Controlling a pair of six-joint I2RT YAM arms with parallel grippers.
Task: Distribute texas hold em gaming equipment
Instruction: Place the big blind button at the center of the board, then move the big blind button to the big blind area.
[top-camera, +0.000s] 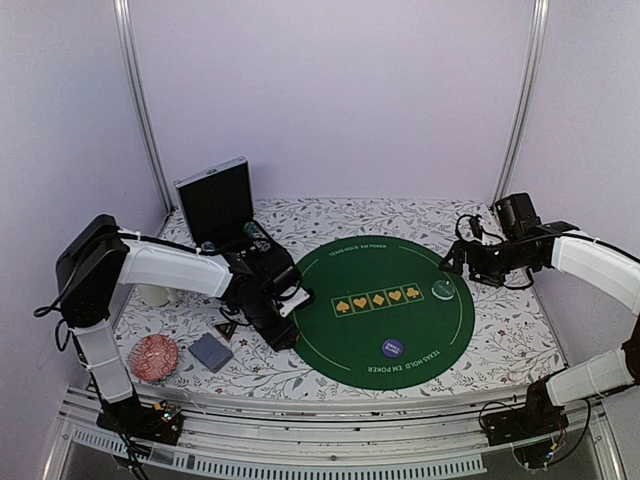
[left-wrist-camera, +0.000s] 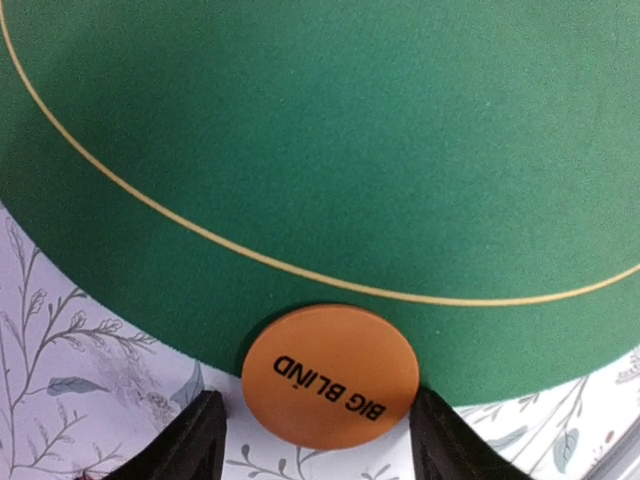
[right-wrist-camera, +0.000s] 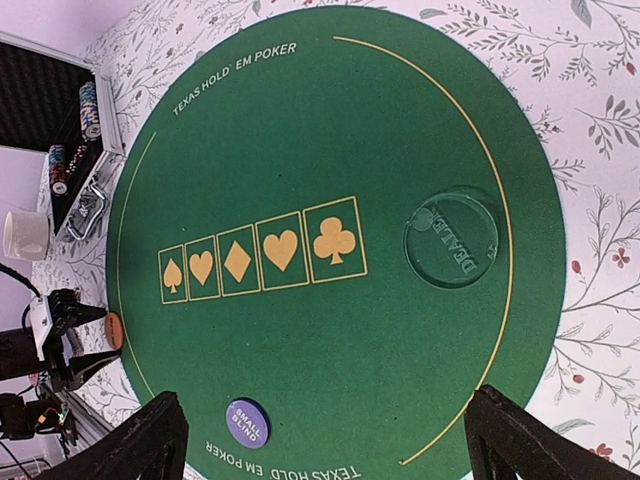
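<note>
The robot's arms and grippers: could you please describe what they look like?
The left arm and right arm have rounded white shells and black joints, with loose black cables. The left gripper and right gripper have plain black wedge-shaped fingers.

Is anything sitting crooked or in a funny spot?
The orange Big Blind button hangs over the edge of the green mat, partly on the flowered cloth. The purple button and dealer button lie fully on it.
</note>
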